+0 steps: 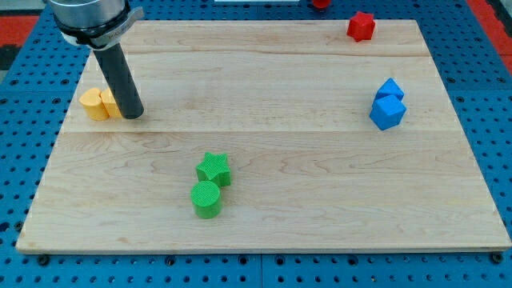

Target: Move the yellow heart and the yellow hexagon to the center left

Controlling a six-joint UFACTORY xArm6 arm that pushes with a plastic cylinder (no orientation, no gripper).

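Observation:
Two yellow blocks lie together at the board's left side, mid-height. The left one [94, 104] shows clearly; the right one [110, 102] is partly hidden behind the rod. I cannot tell which is the heart and which the hexagon. My tip [132, 114] rests on the board touching the right side of the right yellow block. The dark rod rises from it toward the view's top left.
A green star [214, 168] and a green cylinder [206, 198] sit together at bottom centre. Two blue blocks [388, 105] touch at the right. A red block [361, 26] sits at the top right. The wooden board [320, 200] lies on a blue perforated table.

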